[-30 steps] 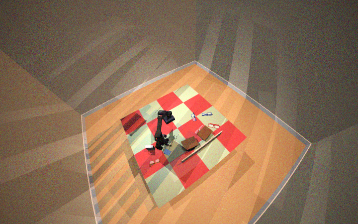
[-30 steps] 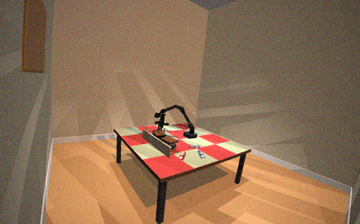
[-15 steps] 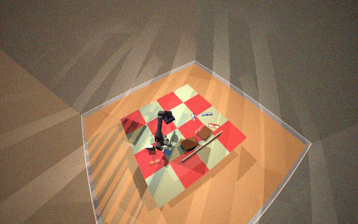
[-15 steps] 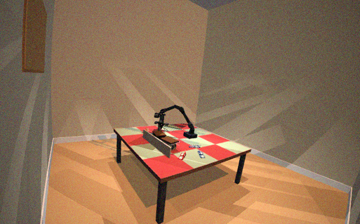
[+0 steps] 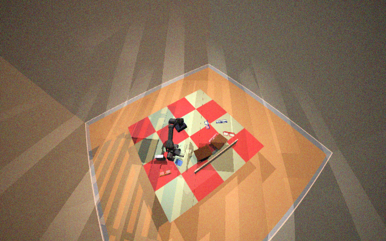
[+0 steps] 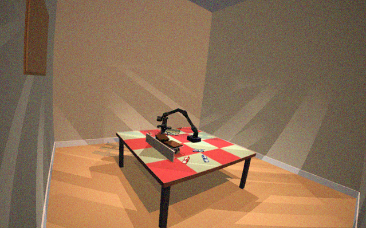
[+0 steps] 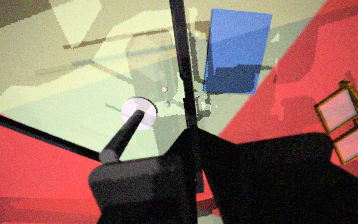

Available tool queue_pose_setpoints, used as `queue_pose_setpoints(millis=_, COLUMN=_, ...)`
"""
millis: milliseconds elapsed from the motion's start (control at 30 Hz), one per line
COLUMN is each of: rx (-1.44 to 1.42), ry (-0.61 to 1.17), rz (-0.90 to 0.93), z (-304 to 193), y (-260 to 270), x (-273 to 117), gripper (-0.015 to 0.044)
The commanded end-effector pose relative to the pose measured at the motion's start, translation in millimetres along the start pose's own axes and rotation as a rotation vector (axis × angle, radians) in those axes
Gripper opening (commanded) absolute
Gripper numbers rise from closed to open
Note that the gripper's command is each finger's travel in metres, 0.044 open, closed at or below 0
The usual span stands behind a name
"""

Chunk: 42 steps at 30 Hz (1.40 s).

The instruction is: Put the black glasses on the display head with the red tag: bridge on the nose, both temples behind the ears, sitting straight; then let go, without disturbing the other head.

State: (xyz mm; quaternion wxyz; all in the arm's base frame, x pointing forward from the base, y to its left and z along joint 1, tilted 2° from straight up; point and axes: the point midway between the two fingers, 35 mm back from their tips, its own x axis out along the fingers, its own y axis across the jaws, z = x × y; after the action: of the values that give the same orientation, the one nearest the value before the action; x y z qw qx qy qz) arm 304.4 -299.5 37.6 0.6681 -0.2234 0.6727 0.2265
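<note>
My gripper (image 5: 179, 155) (image 6: 162, 133) (image 7: 191, 133) is shut on the black glasses (image 7: 181, 50), whose thin dark bars reach up and left in the wrist view. The gripper hangs above the table. A dark post (image 7: 122, 135) runs to a pale disc (image 7: 146, 120) just left of the fingertips; I cannot tell whether it belongs to a display head. Two brown block-like tops (image 5: 202, 152) (image 6: 174, 143) stand beside a long upright board (image 5: 216, 156) (image 6: 160, 148). What is under them is mostly hidden. I cannot clearly make out either head's face or the red tag.
A blue panel (image 5: 178, 162) (image 7: 237, 50) lies near the gripper. Orange-framed glasses (image 5: 164, 172) (image 7: 338, 111) lie beyond it. A white-topped box (image 5: 160, 156) stands beside the arm. Red glasses (image 5: 228, 133) (image 6: 185, 160) and blue glasses (image 5: 221, 121) (image 6: 204, 158) lie across the table.
</note>
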Motion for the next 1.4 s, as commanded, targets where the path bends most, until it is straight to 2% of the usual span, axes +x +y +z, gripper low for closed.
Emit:
queue_pose_setpoints(millis=0, rx=0.006, ry=-0.006, rz=-0.009, z=2.4, y=-3.1, x=-2.9, gripper=0.0)
queue_pose_setpoints(millis=1367, rx=0.006, ry=-0.008, rz=-0.01, z=22.5, y=-13.7, x=-3.5, gripper=0.0)
